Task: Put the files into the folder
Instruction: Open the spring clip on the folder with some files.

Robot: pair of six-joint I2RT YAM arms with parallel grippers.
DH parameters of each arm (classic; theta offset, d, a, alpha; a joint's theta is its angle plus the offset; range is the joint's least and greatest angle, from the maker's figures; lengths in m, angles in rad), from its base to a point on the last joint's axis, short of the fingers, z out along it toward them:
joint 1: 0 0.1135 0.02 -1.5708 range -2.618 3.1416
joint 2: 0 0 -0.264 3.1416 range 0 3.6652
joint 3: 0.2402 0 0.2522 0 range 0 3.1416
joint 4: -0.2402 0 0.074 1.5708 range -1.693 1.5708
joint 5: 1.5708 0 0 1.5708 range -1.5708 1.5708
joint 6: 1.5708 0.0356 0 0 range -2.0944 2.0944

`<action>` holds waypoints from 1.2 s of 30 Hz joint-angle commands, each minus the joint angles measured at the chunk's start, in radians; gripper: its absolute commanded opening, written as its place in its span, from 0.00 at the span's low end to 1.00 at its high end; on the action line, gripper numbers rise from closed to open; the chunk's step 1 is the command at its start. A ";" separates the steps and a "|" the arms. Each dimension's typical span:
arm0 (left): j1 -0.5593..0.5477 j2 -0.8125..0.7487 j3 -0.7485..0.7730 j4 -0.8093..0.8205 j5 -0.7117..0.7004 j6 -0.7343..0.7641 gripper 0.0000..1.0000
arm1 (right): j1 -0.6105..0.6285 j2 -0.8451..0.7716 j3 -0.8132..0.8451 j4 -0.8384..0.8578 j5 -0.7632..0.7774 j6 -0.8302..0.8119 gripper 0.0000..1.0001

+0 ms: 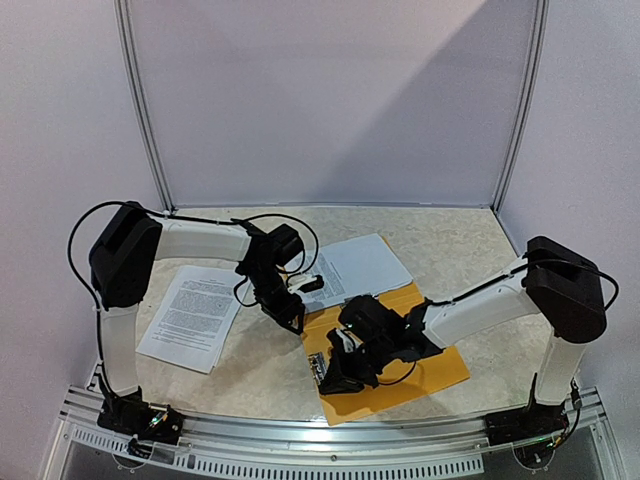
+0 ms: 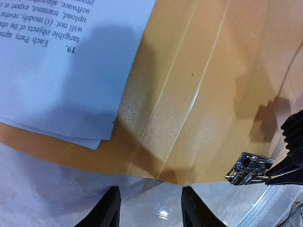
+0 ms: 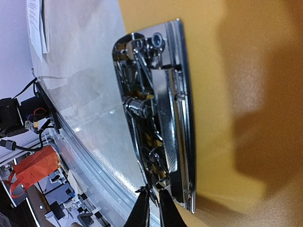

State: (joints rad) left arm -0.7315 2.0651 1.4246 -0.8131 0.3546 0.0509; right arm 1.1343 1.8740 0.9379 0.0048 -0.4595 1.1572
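Top external view is showing the bench point(image 1: 450, 240) carrying the open folder point(image 1: 440, 368) by its near edge, with files point(image 1: 365, 265) overlapping its far-left corner and more sheets point(image 1: 190, 315) lying left. Over the folder's edge the left gripper point(image 2: 150, 196) is hovering with fingers apart; the right gripper point(image 3: 152, 204) is pinching the clip point(image 3: 161, 118).

The folder point(image 2: 213, 71) looks like faintly grainy, semi-gloss plastic — its clip point(image 3: 161, 109) mirror-bright metal — the files point(image 2: 61, 71) matt paper.

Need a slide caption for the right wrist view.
Right wrist view: right tool, tips pinched together, at the near end of the metal clip on the orange folder.
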 commanded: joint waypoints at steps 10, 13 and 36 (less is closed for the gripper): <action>-0.016 0.018 0.021 -0.047 -0.014 0.008 0.46 | 0.008 0.019 -0.081 0.033 0.003 0.016 0.00; -0.017 -0.011 0.051 -0.066 -0.027 0.024 0.46 | 0.008 0.034 -0.099 0.059 0.000 0.025 0.00; -0.094 0.071 0.039 0.067 -0.030 -0.041 0.46 | -0.016 0.119 -0.246 0.256 0.019 0.066 0.00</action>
State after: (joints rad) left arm -0.8227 2.1098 1.4776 -0.7948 0.4370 0.0349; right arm 1.1233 1.9148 0.7521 0.4438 -0.5171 1.1950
